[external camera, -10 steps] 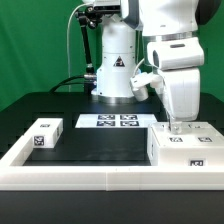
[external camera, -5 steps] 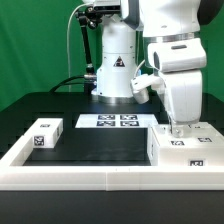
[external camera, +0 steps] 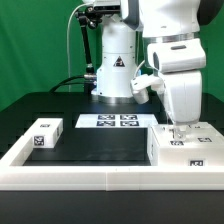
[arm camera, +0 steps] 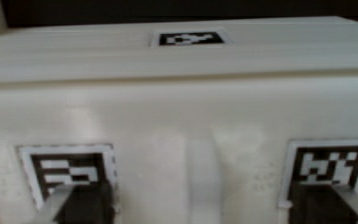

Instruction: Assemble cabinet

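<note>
The white cabinet body [external camera: 181, 148] stands at the exterior view's right, against the border frame, with tags on its top and front. My gripper [external camera: 181, 128] points straight down onto its top. In the wrist view the body [arm camera: 176, 90] fills the picture, with one tag far up and one tag by each finger. The two dark fingers [arm camera: 83, 205] stand wide apart, and the gripper [arm camera: 204, 205] is open, with the white top surface between the fingers. A small white block [external camera: 45, 132] with tags lies at the exterior view's left, far from the gripper.
The marker board [external camera: 115, 121] lies flat in the middle at the back. A low white border frame [external camera: 90, 171] runs along the front and both sides. The robot's base [external camera: 113, 70] stands behind the board.
</note>
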Motion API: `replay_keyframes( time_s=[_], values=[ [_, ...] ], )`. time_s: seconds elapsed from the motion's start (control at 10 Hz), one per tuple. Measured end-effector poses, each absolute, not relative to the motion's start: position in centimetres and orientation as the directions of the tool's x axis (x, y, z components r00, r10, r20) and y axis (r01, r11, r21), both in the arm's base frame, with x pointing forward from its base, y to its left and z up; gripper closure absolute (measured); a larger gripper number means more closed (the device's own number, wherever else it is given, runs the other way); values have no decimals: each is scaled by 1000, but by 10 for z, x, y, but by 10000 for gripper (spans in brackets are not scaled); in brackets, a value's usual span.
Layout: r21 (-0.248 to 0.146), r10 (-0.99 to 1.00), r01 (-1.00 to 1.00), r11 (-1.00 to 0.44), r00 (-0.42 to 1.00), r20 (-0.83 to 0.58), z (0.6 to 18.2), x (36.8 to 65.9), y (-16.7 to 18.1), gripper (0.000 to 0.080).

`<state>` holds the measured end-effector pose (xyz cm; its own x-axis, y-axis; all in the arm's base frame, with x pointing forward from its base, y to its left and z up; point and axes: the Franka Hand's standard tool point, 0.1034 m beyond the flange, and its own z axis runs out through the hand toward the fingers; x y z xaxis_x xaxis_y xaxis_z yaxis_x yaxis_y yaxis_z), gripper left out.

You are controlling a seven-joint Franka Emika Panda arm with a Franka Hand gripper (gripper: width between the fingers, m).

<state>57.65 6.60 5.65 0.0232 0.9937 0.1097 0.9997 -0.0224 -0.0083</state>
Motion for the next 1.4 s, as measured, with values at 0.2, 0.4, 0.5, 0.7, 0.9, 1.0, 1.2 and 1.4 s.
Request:
replay_keyframes(
  time_s=[0.2,0.4,0.5,0.7,0.9,1.0,1.2,1.4],
  values=[
    [-8,994,1000,-22,23,110,56,576,66,185],
    [-8,994,1000,-23,23,110,56,576,66,13],
    [-8,994,1000,-23,23,110,56,576,66,13],
    [-8,994,1000,-26,27,109,57,576,66,2],
    [-2,994,999,-52,52,92,74,565,66,3],
    [4,994,998,-69,68,81,84,556,65,3],
    [23,990,991,-129,127,65,95,530,62,3],
    [27,982,983,-179,177,63,95,518,65,3]
  ],
)
